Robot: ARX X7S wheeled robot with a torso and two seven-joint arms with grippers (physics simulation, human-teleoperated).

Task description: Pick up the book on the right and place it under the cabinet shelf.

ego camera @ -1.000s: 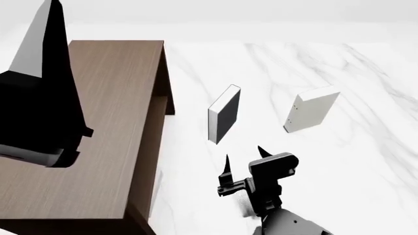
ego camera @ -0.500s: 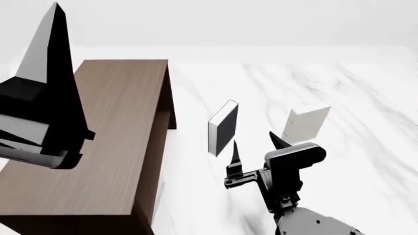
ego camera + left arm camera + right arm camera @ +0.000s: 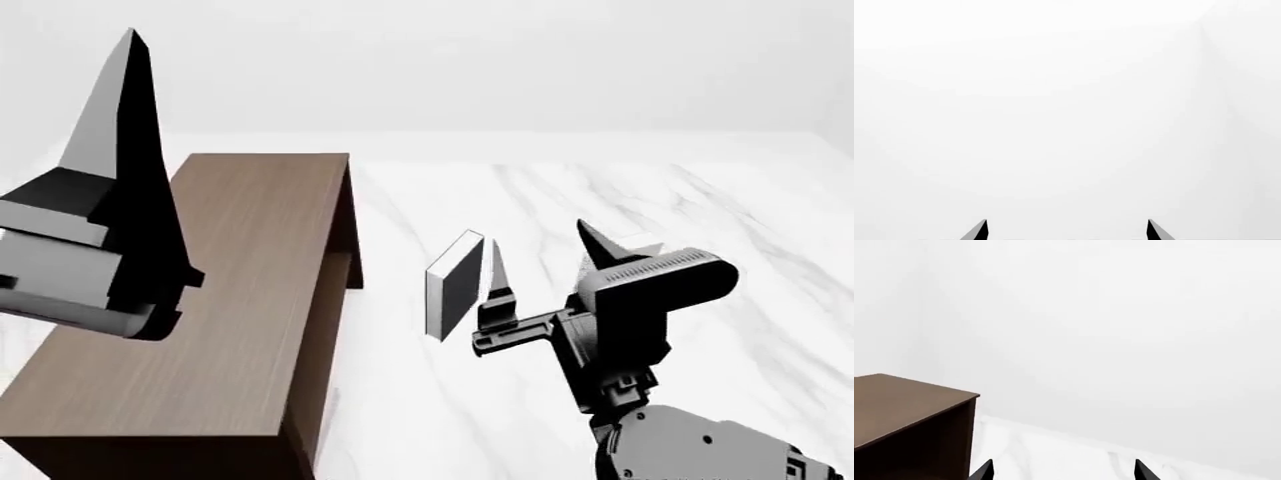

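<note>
The dark-brown cabinet (image 3: pixel 240 300) stands at the left, its open side facing right; its shelf cannot be made out. In the right wrist view the cabinet (image 3: pixel 907 410) shows as a top corner with a dark inside. The pale book (image 3: pixel 641 243) on the right is almost wholly hidden behind my right gripper (image 3: pixel 541 240); only a sliver shows. That gripper is raised, open and empty, its fingertips (image 3: pixel 1142 471) spread wide over the white floor. My left gripper (image 3: pixel 1067 231) is open too, facing blank white. One of its fingers (image 3: pixel 127 120) looms above the cabinet.
A black-covered book with white page edges (image 3: pixel 457 285) stands upright between the cabinet and my right gripper, close to its left fingertip. White marble surface (image 3: pixel 747 220) stretches to the right and behind, ending at a pale wall.
My right gripper has risen and moved away from me and to the right, now covering the pale book. The head view has tilted upward. The left gripper has shifted against the cabinet.
</note>
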